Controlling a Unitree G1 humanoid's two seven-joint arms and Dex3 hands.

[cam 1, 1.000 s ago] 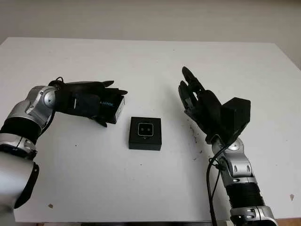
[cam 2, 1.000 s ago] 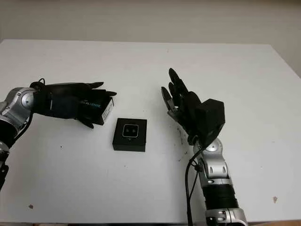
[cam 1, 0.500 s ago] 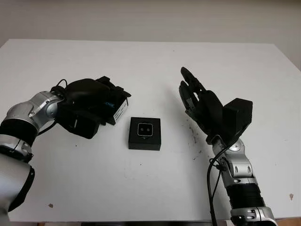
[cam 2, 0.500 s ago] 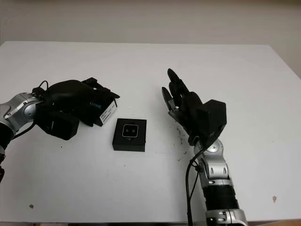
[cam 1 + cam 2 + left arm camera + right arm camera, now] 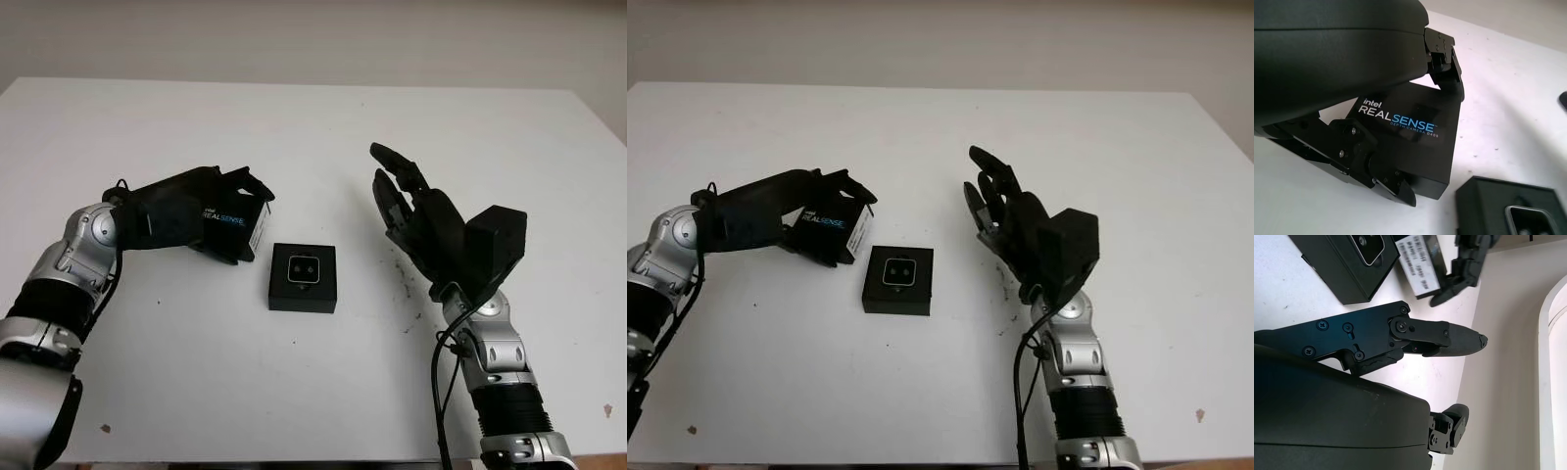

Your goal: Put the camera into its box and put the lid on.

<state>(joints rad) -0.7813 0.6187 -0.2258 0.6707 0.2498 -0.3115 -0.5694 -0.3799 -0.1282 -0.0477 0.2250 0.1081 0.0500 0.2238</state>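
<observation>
Black, matte and square-edged, the box [image 5: 303, 277] sits near the middle of the white table [image 5: 313, 127] with the camera [image 5: 303, 268] already seated in it, its small pale-rimmed black face and two dark lenses turned upward; the lid [image 5: 231, 223], a flat black shell printed with white and blue lettering and carrying a white label on one end, is clasped in the left hand [image 5: 201, 217] just left of and a little beyond the box, tilted, fingers [image 5: 1381, 171] wrapping its edges; the right hand [image 5: 416, 211] hangs open, holding nothing, well right of the box; risk, as judged: the tilted lid may meet the box askew and jam on a corner, or push the unbraced box sideways across the smooth tabletop.
</observation>
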